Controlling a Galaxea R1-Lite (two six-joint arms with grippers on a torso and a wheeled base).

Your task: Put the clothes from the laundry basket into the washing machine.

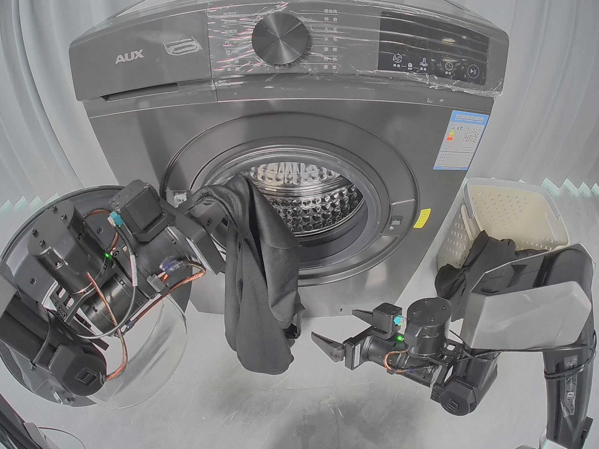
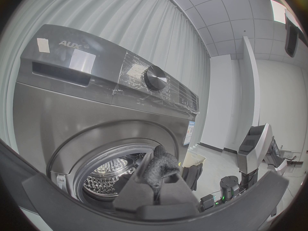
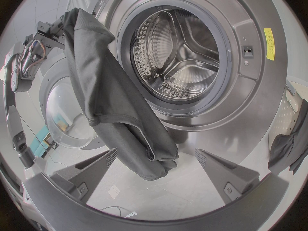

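Grey curtains [image 1: 549, 63] hang behind the washing machine [image 1: 281, 113], where my left gripper [image 1: 221, 210] pinches a dark cloth [image 1: 259, 282] beside the round hole [image 1: 302, 191], ready, I think, to push inside, my right gripper [image 1: 337, 328] spread wide, empty.

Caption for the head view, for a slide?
Left gripper holds dark garment at the washer opening; right gripper open below.
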